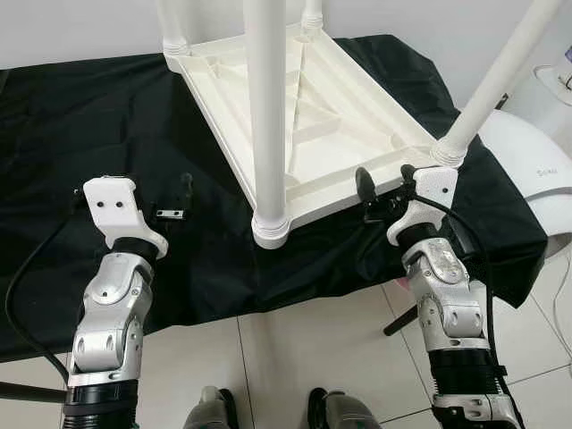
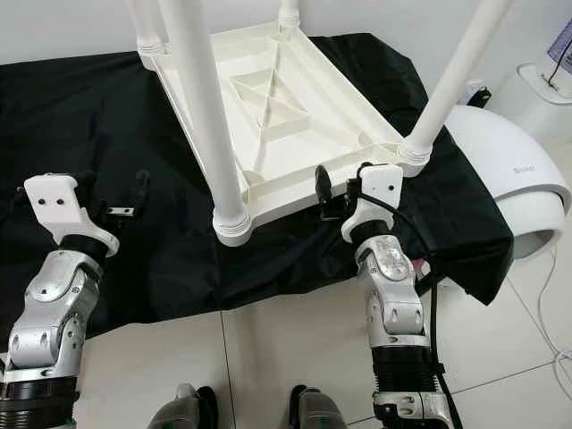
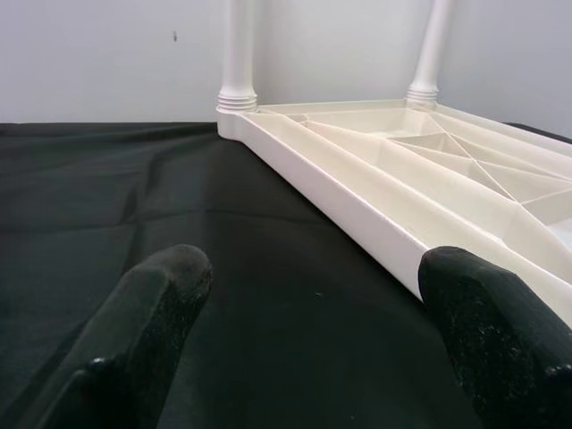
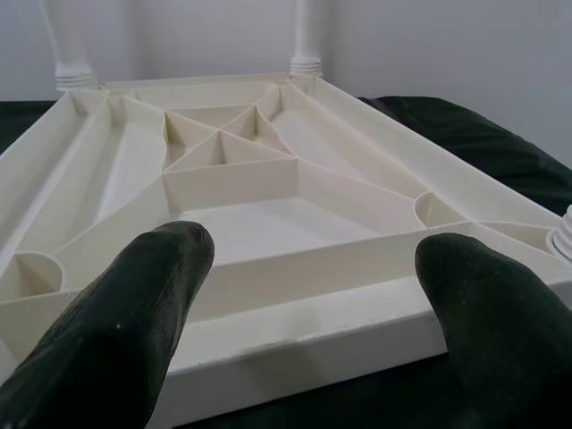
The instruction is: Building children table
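Upside down, the white children's table (image 1: pixel 304 116) lies on the black cloth (image 1: pixel 107 116), legs up. My right claw (image 1: pixel 384 183) hangs spread at its near edge; my left claw (image 1: pixel 134 192) hangs spread over the cloth beside it.

Both silver arms reach forward: left black two-fingered gripper (image 1: pixel 134 198) spread wide; right black two-fingered gripper (image 1: pixel 384 183) likewise parted.

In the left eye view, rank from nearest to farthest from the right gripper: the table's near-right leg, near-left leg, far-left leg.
From the right gripper:
1. Near-right leg, just to its right.
2. Near-left leg, to its left.
3. Far-left leg, at the table's far corner.
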You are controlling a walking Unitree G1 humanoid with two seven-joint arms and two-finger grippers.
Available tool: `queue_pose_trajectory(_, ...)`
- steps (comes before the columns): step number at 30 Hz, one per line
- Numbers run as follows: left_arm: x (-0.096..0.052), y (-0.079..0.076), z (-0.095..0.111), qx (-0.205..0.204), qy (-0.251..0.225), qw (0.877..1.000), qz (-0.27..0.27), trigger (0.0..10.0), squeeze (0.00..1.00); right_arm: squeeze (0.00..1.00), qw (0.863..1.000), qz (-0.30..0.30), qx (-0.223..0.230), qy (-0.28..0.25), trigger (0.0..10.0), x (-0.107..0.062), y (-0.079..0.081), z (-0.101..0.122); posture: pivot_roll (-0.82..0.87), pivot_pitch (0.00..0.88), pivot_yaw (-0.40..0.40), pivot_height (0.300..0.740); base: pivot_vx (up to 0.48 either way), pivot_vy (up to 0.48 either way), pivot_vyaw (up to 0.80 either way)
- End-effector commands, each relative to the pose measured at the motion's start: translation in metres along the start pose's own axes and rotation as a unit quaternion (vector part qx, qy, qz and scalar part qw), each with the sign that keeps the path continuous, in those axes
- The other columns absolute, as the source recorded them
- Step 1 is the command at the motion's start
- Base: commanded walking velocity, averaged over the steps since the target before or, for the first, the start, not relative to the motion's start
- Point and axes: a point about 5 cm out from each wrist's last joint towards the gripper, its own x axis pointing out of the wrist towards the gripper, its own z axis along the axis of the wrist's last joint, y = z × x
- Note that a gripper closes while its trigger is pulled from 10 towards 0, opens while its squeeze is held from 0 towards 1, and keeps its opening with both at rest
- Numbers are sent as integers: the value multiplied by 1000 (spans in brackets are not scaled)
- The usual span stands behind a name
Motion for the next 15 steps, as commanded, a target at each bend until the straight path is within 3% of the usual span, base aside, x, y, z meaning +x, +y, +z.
queue_pose_trajectory(1,-2,-1,-1,-1,2,1000,3,10000,0,0,1000,0,-5,4,10000,-2,-3,-3,-65,155,-25,740,0,0,0)
queue_pose_trajectory(15,-1,-2,-1,1,0,1000,-8,10000,0,0,1000,-2,-20,2,10000,-3,-9,-2,-64,138,-22,740,0,0,0)
